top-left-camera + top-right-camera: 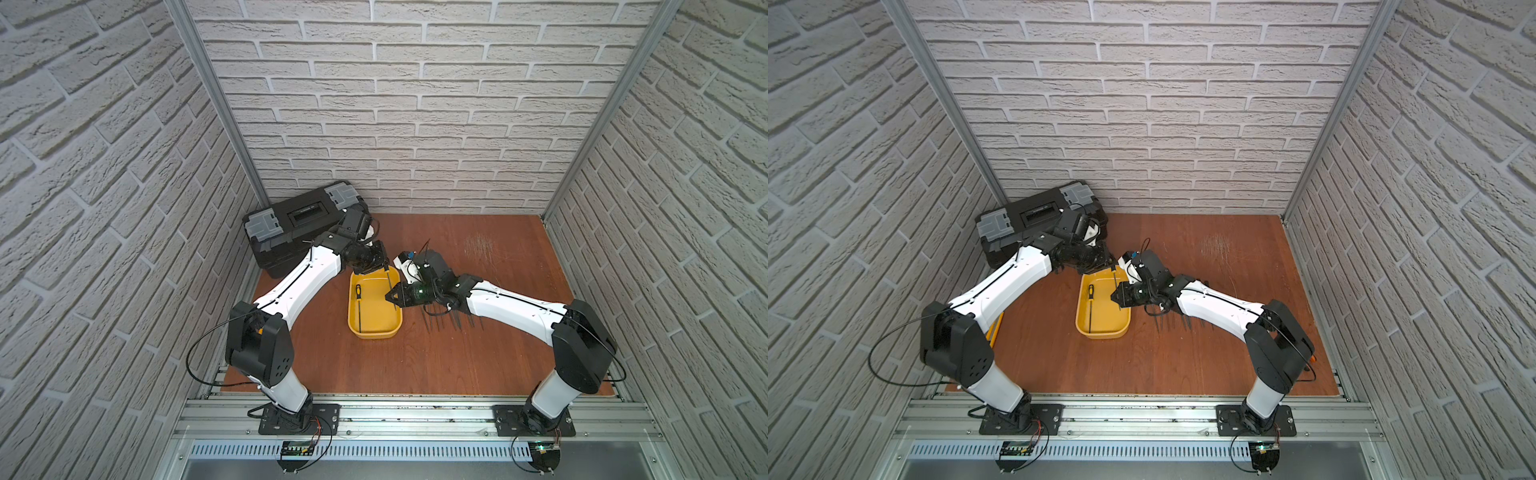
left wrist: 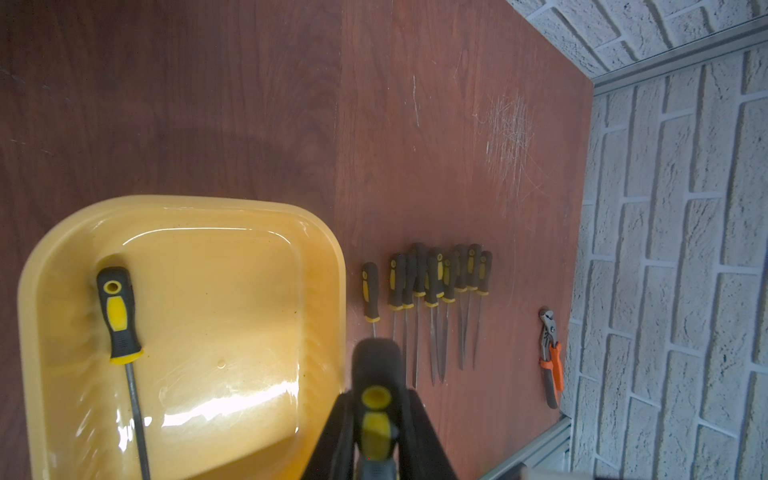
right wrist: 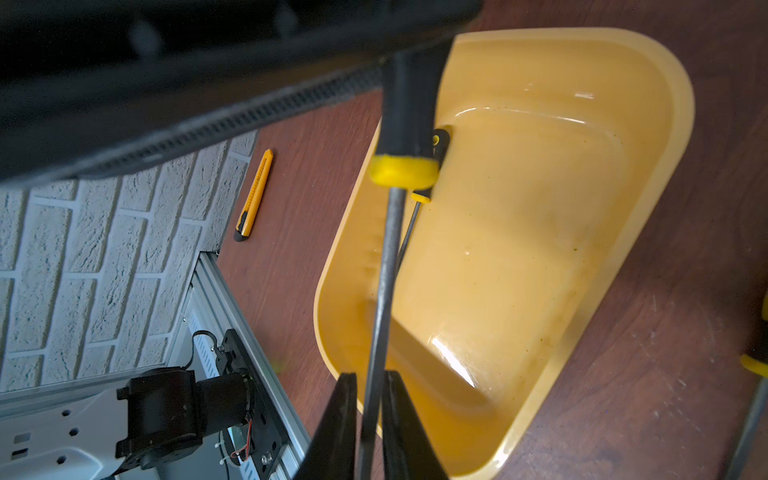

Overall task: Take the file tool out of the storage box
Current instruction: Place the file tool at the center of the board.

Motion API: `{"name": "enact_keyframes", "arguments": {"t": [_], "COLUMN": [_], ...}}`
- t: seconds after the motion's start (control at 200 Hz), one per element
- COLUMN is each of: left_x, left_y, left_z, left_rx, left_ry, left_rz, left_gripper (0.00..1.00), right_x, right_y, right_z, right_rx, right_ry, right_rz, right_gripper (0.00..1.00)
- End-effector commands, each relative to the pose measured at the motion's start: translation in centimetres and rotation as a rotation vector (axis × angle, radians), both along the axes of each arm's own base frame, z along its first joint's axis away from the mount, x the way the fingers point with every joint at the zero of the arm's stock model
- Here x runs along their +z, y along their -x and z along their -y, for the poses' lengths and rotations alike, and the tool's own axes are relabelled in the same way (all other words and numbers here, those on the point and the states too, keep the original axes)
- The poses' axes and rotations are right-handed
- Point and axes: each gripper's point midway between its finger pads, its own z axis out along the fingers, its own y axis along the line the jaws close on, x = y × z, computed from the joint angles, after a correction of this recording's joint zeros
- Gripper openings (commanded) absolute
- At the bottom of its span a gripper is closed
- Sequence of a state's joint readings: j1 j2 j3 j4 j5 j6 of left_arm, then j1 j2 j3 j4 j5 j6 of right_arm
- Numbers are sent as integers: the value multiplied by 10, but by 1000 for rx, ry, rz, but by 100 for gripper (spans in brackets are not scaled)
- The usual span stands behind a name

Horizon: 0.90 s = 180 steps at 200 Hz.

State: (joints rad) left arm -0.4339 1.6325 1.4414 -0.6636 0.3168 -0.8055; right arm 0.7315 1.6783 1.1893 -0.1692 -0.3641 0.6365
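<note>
The left fingers (image 2: 337, 436) clench the file (image 2: 376, 361) by its handle, over the box (image 1: 374, 335) rim at the centre of both top views. The right fingers (image 3: 347, 415) closely bracket its shaft; whether they pinch it cannot be told. A second file (image 2: 119, 311) lies inside the box. Further files (image 2: 436, 286) lie on the table (image 2: 249, 104) beside it.

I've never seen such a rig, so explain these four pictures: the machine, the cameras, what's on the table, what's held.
Two robot arms with pincer grippers work on a wooden table. Two pictures look down from overhead; two come from cameras on the wrists. The left gripper holds a file by its handle over the yellow storage box; the right gripper flanks its shaft, grip unclear. Another file lies inside. On the table: a row of files, pliers, a utility knife, a black toolbox.
</note>
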Motion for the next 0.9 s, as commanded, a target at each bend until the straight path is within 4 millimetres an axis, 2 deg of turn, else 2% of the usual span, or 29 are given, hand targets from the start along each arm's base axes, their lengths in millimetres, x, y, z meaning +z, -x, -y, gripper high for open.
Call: {"name": "enact_keyframes", "arguments": {"t": [0.0,0.065,0.145,0.21,0.27,0.31,0.405,0.55,0.64,0.75,0.83,0.895], "left_x": [5,3,1,1,0,-2,-1,2,9,15,16,17], "left_y": [3,3,3,2,2,1,-3,-9,-11,-12,-13,-13], "left_z": [1,1,0,0,0,-1,-5,-12,-19,-29,-33,-33], "left_rx": [-10,-10,-10,-9,-11,-12,-15,-17,-17,-13,-15,-20], "left_ry": [14,13,8,6,-1,-11,-31,-60,-81,-105,-115,-120], "left_rz": [21,17,12,14,15,13,20,26,39,47,46,51], "left_gripper": [11,13,16,23,34,46,62,75,79,90,98,98], "right_x": [19,19,21,23,24,25,26,28,26,18,13,10], "right_y": [-3,-2,-2,-2,-2,-2,-2,-1,-2,-2,0,2], "right_z": [-5,-5,-4,-3,-2,0,6,17,30,52,73,94], "right_rx": [11,13,11,10,7,6,-5,-19,-40,-76,-111,-141], "right_ry": [-24,-19,-21,-19,-14,-7,19,59,92,134,171,216], "right_rz": [51,51,54,59,66,69,81,94,95,67,40,34], "right_gripper": [9,3,3,3,3,3,3,3,3,3,3,3]}}
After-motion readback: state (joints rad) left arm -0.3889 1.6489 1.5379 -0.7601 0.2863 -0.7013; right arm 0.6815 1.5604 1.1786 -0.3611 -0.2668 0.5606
